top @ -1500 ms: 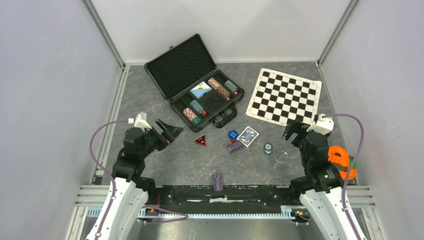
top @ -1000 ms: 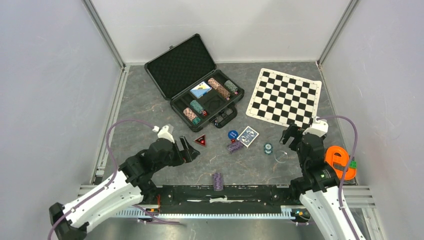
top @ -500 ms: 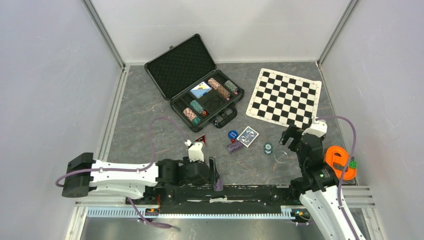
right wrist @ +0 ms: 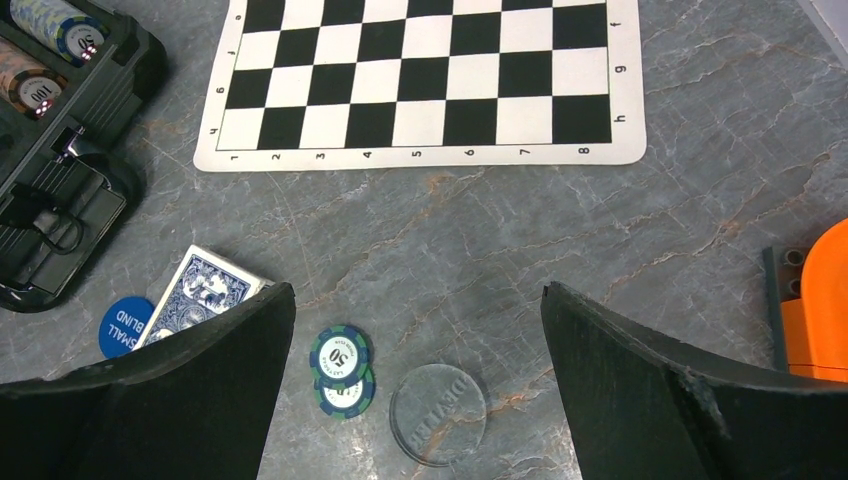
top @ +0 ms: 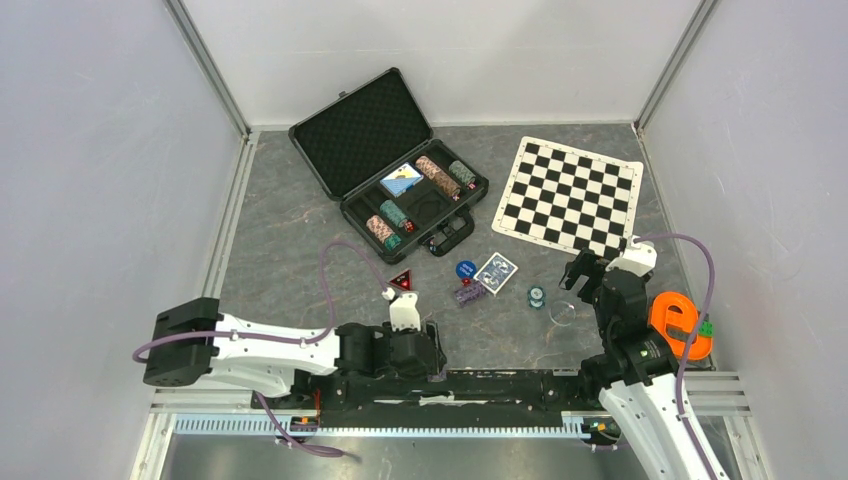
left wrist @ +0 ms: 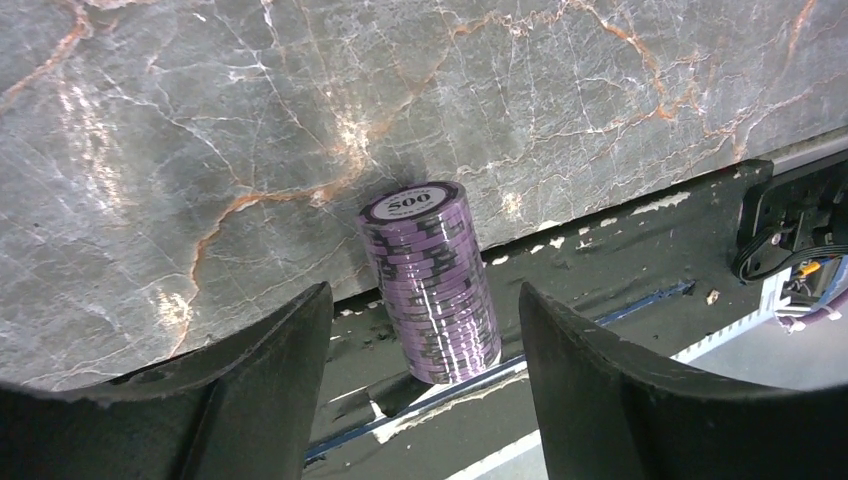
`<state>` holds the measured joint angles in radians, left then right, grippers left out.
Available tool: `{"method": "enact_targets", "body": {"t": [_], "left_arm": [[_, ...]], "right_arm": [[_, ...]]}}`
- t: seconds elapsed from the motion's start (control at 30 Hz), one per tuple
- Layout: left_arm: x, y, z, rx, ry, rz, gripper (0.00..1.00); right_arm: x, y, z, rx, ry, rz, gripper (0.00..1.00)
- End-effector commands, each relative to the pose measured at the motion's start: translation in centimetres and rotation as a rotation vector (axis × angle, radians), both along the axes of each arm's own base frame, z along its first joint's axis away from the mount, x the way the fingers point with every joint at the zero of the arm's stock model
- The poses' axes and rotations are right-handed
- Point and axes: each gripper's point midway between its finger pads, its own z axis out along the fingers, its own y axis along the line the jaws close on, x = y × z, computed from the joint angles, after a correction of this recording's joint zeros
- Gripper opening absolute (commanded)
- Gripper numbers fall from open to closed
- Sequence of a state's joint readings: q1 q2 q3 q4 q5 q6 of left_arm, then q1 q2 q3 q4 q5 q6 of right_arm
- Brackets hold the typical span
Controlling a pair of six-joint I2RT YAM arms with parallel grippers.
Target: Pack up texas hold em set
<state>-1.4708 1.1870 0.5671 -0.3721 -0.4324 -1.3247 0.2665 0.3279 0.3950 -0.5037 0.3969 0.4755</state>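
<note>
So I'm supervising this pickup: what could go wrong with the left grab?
The purple chip stack stands free between the fingers of the open left gripper, at the near edge of the table. If one finger touches first, it may topple and spill chips onto the black rail.

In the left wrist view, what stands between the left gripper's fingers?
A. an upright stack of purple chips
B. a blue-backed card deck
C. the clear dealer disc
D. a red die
A: the purple chip stack stands upright inside the open left gripper, with a gap on each side.
</note>
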Motion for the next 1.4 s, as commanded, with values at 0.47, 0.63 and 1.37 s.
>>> {"method": "enact_targets", "body": {"t": [0.47,0.63,1.37], "left_arm": [[1.3,-1.2,3.2,-0.002,-0.068,0.055,0.43],[1.3,-0.8,3.7,-0.015,-0.079,0.051,0.74],[-0.1,-2.1,-1.4,0.292,0.021,0.01,0.34]], "right_arm": [[0.1,-0.2,0.3,0.015,-0.024,-0.024,0.99],[0.1,-0.2,0.1,0.012,-0.015,-0.02,0.99],[0.1,0.0,0.0,0.015,-0.01,-0.011,0.99]]}}
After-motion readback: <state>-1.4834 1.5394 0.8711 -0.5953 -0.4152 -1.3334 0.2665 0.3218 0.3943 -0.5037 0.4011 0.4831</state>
